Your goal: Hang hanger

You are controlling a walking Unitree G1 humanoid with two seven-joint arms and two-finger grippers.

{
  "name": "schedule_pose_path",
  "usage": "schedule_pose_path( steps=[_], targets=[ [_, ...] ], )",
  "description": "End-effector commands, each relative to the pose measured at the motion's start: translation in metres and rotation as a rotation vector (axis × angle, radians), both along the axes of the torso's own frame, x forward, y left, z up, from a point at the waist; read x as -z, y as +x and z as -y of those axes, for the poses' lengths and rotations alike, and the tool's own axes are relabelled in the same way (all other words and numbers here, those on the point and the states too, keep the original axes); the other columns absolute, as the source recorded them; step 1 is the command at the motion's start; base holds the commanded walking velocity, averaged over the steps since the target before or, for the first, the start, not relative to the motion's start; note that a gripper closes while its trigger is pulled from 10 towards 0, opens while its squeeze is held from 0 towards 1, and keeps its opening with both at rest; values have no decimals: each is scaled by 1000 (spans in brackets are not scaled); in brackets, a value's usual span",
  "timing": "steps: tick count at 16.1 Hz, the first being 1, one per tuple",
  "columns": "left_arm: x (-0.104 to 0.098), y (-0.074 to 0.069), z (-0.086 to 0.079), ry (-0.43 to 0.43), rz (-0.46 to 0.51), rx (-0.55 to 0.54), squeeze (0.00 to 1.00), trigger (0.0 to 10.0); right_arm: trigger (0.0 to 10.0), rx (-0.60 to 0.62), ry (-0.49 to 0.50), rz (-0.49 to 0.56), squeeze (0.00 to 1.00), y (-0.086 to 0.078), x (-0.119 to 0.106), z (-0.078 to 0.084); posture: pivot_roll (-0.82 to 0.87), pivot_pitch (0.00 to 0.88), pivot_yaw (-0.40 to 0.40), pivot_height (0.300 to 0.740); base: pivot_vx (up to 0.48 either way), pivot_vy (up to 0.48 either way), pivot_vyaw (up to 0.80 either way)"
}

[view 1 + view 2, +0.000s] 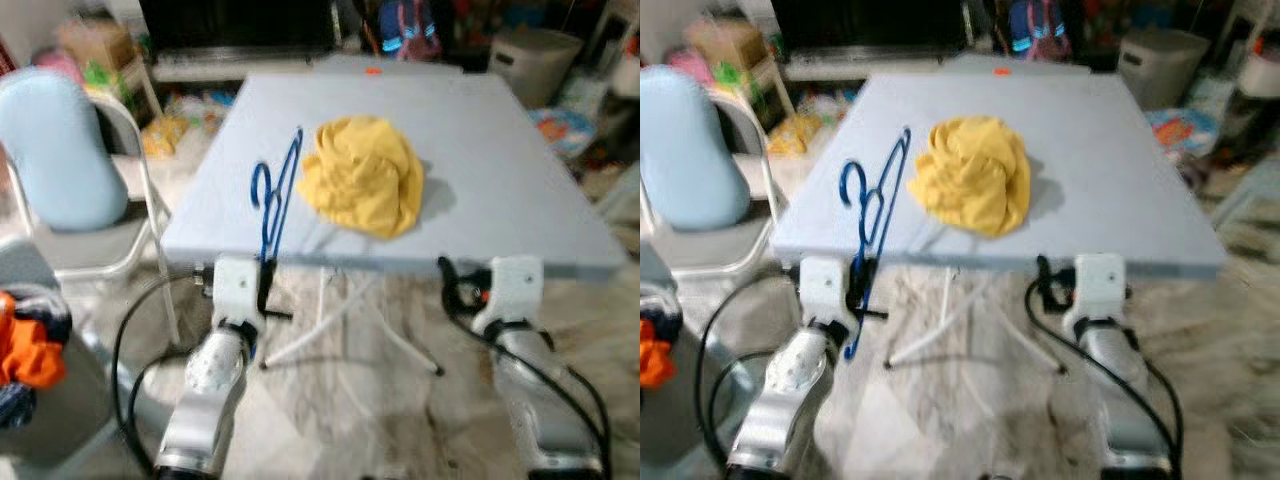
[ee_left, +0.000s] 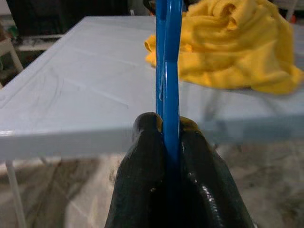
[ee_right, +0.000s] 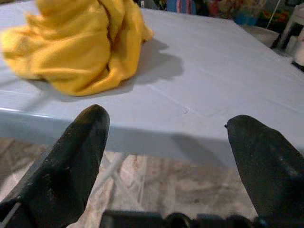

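Hanger status: thin blue plastic hanger (image 1: 275, 195) stands on edge over the grey table's (image 1: 500, 190) near rim, at nine o'clock of the crumpled yellow cloth (image 1: 365, 175). Left gripper (image 2: 168, 142) is clamped on its lower bar. Judged light, stiff, smooth; may pivot. Right gripper (image 3: 166, 142) gapes, empty.

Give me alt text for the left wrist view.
The left gripper is shut on a blue hanger that rises over the near edge of a light blue table. A crumpled yellow cloth lies on the table beyond.
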State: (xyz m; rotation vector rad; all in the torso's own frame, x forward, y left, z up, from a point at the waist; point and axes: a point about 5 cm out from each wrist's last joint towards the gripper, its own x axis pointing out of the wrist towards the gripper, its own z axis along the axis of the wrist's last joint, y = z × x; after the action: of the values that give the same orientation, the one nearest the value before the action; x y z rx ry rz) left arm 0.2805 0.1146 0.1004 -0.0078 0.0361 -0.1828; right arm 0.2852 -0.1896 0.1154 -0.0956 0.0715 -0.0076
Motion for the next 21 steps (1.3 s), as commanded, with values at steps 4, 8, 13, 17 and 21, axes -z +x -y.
schedule_pose_path(
  steps=[4, 8, 13, 17, 21],
  targets=[
    [-3, 2, -1, 11, 12, -4, 0, 10000, 10000, -2, 0, -4, 1000, 1, -1, 0, -84, 39, 27, 740, -307, 0, 0],
    [-1, 2, -2, 1, -8, -19, 0, 10000, 10000, -6, 9, -14, 1000, 0, 1, -2, -85, 43, 27, 740, -65, 0, 0],
    [1, 3, 0, -23, -37, -11, 0, 10000, 10000, -39, 20, -34, 0, -1, 4, -6, -85, 43, 27, 740, 0, 178, 0],
    [2, 3, 0, -27, -53, -11, 0, 10000, 10000, -22, 9, -44, 0, -1, 6, -5, -85, 46, 28, 740, 0, 374, 0],
    [3, 2, 0, -29, -58, -2, 0, 10000, 10000, -24, 9, -51, 0, 0, 7, -6, -85, 45, 28, 740, 0, 446, 0]
  ],
)
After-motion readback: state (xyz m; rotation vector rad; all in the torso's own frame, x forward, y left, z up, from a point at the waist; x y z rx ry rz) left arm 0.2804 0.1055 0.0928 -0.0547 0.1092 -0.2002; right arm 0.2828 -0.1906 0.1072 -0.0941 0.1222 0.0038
